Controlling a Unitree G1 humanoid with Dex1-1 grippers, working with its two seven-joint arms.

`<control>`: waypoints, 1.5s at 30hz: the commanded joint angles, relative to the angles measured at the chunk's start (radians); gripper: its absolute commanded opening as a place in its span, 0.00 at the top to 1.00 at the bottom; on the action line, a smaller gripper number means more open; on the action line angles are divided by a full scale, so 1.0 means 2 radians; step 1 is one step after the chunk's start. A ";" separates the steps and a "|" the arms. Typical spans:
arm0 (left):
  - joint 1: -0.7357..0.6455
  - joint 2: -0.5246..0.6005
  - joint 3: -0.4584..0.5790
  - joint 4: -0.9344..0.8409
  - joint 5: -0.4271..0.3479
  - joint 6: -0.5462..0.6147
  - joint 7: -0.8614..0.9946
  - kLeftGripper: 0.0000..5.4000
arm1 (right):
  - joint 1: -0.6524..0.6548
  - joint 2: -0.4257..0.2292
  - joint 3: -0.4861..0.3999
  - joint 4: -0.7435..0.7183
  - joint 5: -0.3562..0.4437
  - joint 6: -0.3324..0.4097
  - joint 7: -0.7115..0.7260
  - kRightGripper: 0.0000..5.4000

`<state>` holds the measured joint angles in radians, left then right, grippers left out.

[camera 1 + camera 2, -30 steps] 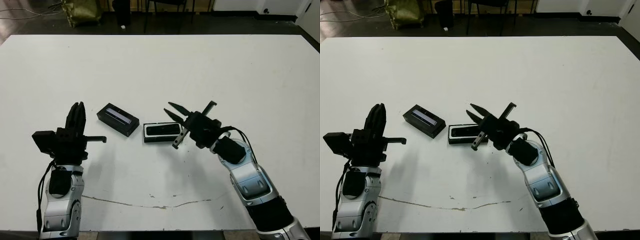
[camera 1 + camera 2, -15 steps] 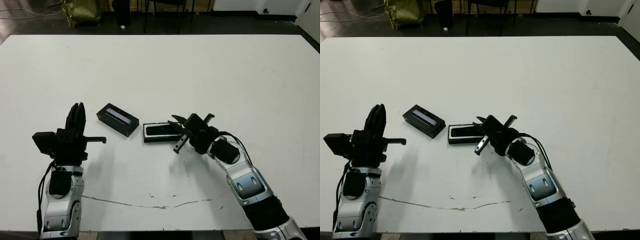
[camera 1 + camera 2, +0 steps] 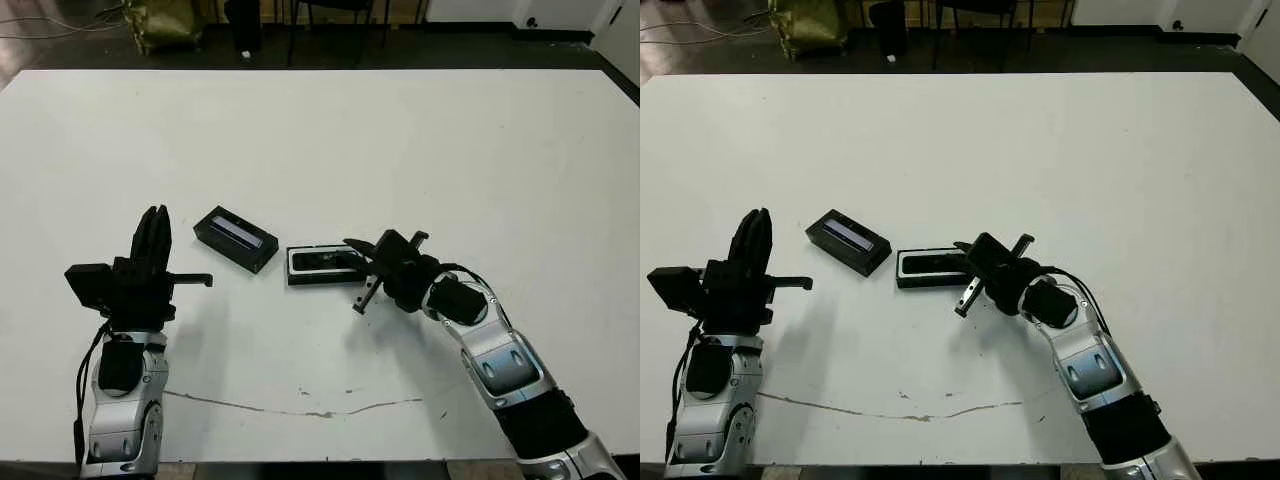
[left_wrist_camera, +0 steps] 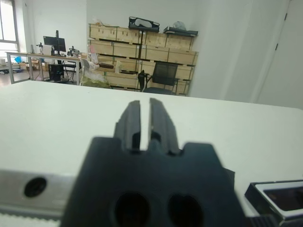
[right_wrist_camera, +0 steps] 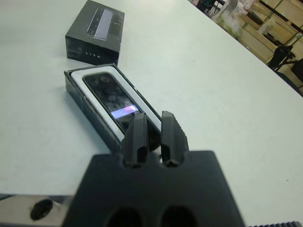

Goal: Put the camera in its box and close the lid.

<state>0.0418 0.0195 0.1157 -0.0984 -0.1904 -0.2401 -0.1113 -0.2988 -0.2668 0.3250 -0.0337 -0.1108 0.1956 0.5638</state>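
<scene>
1. Left hand (image 3: 153, 228): raised off the surface (image 3: 420, 130) at the robot's left, fingers pointing up and pressed nearly together with only a thin slit between them, gripping nothing. Well apart from all task items.
2. Lid (image 3: 235, 238): black cover with the long glossy window facing up, lying flat on the surface, angled. It sits just left of the box, its near corner close to the box's left end; contact can't be confirmed. Not on the box.
3. Box (image 5: 90, 111): black tray with white lining, lying flat near the middle of the surface, long side running left-right.
4. Camera (image 5: 113, 99): already lying inside the box, flat within the white lining, small bluish-purple screen lit near the end closest to the right hand.
5. Right hand (image 5: 152, 134): low over the right end of the box, fingers nearly together with a narrow gap, tips at or just above the box's end by the camera's screen. It grips nothing; whether the tips touch the box or camera can't be told.
</scene>
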 commanded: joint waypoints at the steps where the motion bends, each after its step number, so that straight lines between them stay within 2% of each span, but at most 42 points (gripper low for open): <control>1: 0.008 0.002 0.001 0.006 0.003 0.006 0.001 1.00 | 0.019 -0.015 -0.007 -0.013 0.004 0.019 0.006 1.00; 7: 0.007 0.001 0.001 0.007 0.004 0.004 0.001 1.00 | 0.040 -0.016 -0.032 -0.073 0.004 0.062 -0.024 1.00; 12: 0.007 0.002 0.000 0.006 0.008 0.005 0.003 1.00 | 0.065 0.020 -0.104 -0.081 0.087 0.018 -0.045 1.00; 17: 0.002 0.006 0.003 0.007 0.003 -0.001 -0.007 1.00 | 0.076 0.031 -0.158 -0.084 0.145 -0.030 -0.050 1.00; 21: -0.010 0.027 0.008 -0.015 0.004 0.013 -0.016 1.00 | 0.087 0.018 -0.199 -0.100 0.182 -0.018 -0.052 1.00; 24: -0.028 0.056 0.011 -0.052 0.003 0.061 -0.025 1.00 | 0.100 0.006 -0.224 -0.100 0.199 -0.022 -0.049 1.00; 26: -0.048 0.089 0.011 -0.075 0.010 0.104 -0.039 1.00 | 0.108 0.000 -0.238 -0.102 0.214 -0.010 -0.049 1.00; 30: -0.131 0.181 0.001 -0.083 0.008 0.209 -0.105 1.00 | 0.119 -0.004 -0.254 -0.100 0.237 0.001 -0.049 1.00; 33: -0.209 0.256 -0.028 -0.041 0.026 0.243 -0.187 1.00 | 0.121 -0.005 -0.260 -0.086 0.253 -0.002 -0.040 1.00; 38: -0.349 0.314 -0.117 0.096 0.076 0.221 -0.320 1.00 | 0.131 -0.005 -0.257 -0.083 0.258 0.000 -0.040 1.00; 42: -0.457 0.309 -0.203 0.219 0.150 0.177 -0.402 1.00 | 0.134 -0.003 -0.252 -0.078 0.259 -0.006 -0.037 1.00; 45: -0.515 0.286 -0.243 0.300 0.185 0.156 -0.439 1.00 | 0.134 0.000 -0.249 -0.073 0.259 -0.014 -0.033 1.00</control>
<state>-0.9544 0.6118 -0.3310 0.4319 0.1492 0.0816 -0.9509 -0.0422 -0.2660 -0.1769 -0.1928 0.4054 0.1742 0.4926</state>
